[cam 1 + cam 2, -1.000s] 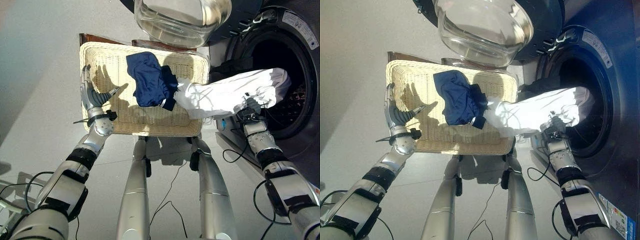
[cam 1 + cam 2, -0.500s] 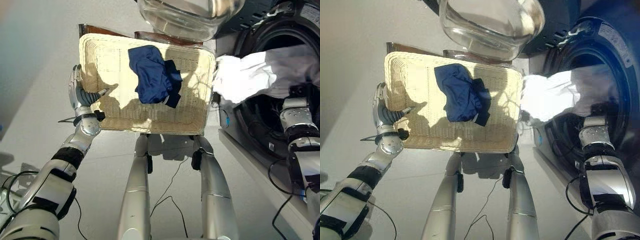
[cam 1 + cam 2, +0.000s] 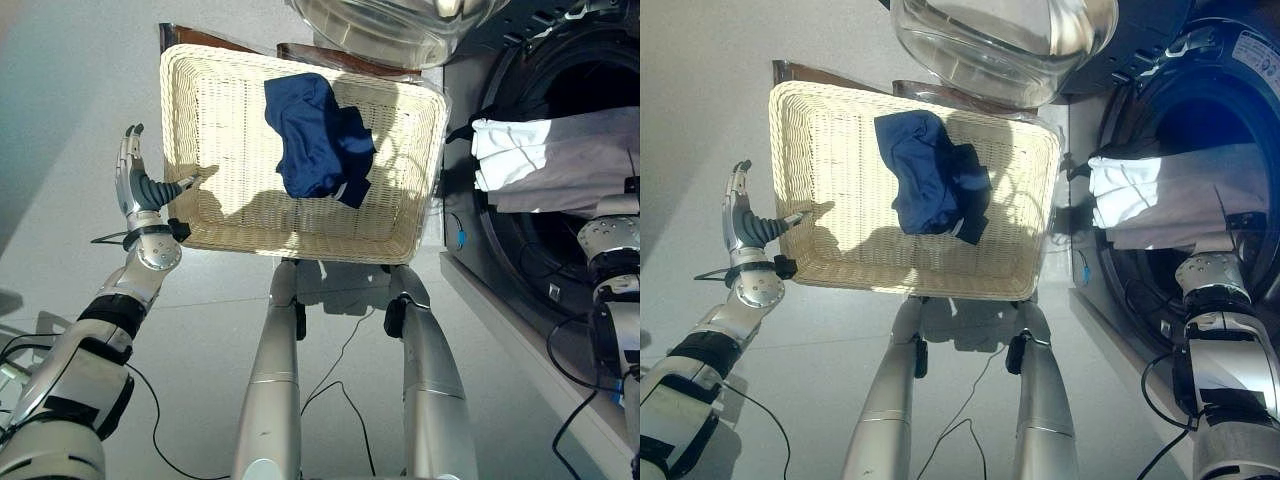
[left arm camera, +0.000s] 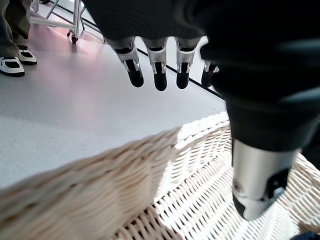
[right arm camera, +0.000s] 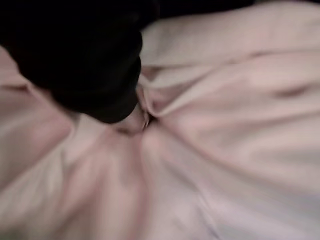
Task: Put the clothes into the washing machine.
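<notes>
One navy garment (image 3: 318, 138) in wicker basket (image 3: 215, 215), left hand (image 3: 137, 192) spread open at nine o'clock, right hand (image 5: 90, 55) buried in white cloth (image 3: 560, 160) at washer drum (image 3: 570, 60) at three o'clock, grip impossible to tell

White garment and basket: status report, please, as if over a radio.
Left hand open at wicker basket rim. Right hand buried in white garment, at drum mouth. Navy garment in basket. Nothing blocking.

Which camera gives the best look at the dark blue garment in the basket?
The left eye view: the dark blue garment lies whole and unblocked, crumpled in the wicker basket. The right eye view shows it almost as well. The left wrist view catches just a dark sliver at the frame's corner; the right wrist view shows white cloth instead.
</notes>
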